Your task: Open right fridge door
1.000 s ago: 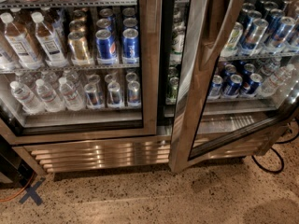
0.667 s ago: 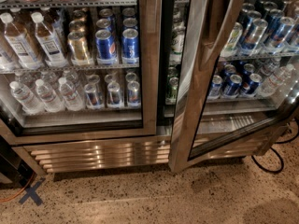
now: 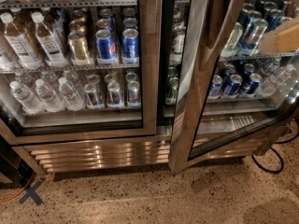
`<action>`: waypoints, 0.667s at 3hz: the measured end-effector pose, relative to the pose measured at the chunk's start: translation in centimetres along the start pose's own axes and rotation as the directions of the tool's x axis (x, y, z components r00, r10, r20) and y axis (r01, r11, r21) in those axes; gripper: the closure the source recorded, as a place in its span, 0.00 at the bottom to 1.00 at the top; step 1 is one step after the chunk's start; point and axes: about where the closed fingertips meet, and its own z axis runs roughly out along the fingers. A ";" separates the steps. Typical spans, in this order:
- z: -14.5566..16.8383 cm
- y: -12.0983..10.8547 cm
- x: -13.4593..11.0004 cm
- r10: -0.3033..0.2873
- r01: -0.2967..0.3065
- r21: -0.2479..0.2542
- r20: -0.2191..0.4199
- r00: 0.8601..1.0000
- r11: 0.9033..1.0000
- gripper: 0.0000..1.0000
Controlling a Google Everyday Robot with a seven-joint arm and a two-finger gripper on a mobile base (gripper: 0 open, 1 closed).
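The right fridge door [image 3: 194,85] is a glass pane in a wide brushed-steel frame. It stands swung partly open toward me, with its free edge near the middle post and a dark gap behind it. Blue cans [image 3: 232,84] and water bottles show through its glass. The left door [image 3: 150,55] is shut over water bottles, blue cans and a gold can [image 3: 79,45]. A blurred beige shape at the right edge, over the door glass, looks like my gripper [image 3: 280,38].
A louvered steel grille [image 3: 98,153] runs under the doors. A black cable [image 3: 270,164] loops on the speckled floor at the right. A blue tape cross [image 3: 31,196] and an orange cable [image 3: 11,197] lie at the lower left.
The beige shape has come into view at the right edge. The right door stands at about the same open angle as before.
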 end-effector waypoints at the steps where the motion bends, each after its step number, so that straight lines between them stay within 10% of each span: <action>1: 1.8 0.6 -0.5 0.028 -0.027 -0.048 0.011 1.000 0.998 0.17; 2: 3.0 1.2 -0.2 0.064 -0.064 -0.092 -0.005 0.998 0.994 0.20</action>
